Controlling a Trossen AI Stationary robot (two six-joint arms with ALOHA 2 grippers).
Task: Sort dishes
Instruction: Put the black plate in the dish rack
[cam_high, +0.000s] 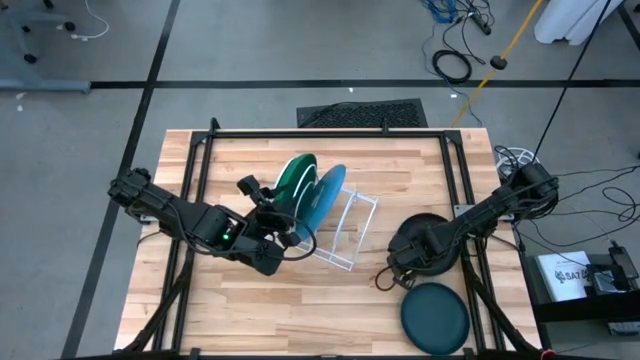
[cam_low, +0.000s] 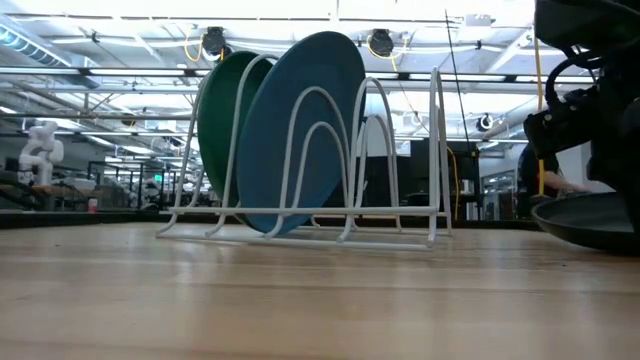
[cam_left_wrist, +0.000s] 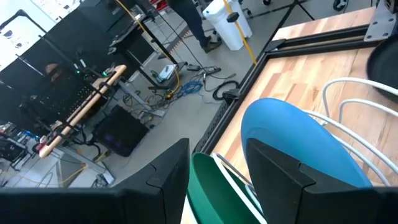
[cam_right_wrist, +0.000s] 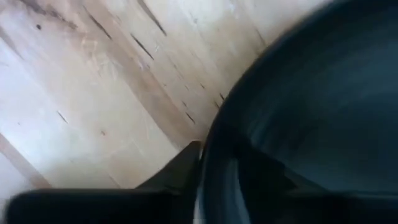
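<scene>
The green plate (cam_high: 293, 180) and the blue plate (cam_high: 325, 192) stand on edge in the white wire rack (cam_high: 352, 228) at the table's middle; both also show in the low view, the green plate (cam_low: 225, 120) and the blue plate (cam_low: 300, 120). My left gripper (cam_high: 283, 222) is open at the rack's left end. Its fingers stand on either side of the green plate's rim (cam_left_wrist: 214, 190) without touching it. My right gripper (cam_high: 402, 262) is closing on the black plate (cam_high: 428, 240) at the right. The dark teal plate (cam_high: 435, 318) lies flat near the table's near right corner. My right gripper does not yet hold the black plate; it is closing around its rim (cam_right_wrist: 208, 158) on the plate's near left side. One finger (cam_right_wrist: 183, 165) is outside under the rim and the other (cam_right_wrist: 267, 177) inside on the plate's face. The plate is low over the table; whether it rests there I cannot tell.
A black metal frame (cam_high: 330, 133) runs around the wooden table top (cam_high: 300, 300). Free table lies in front of the rack and at the near left. Cables and boxes (cam_high: 570, 275) sit off the table's right edge.
</scene>
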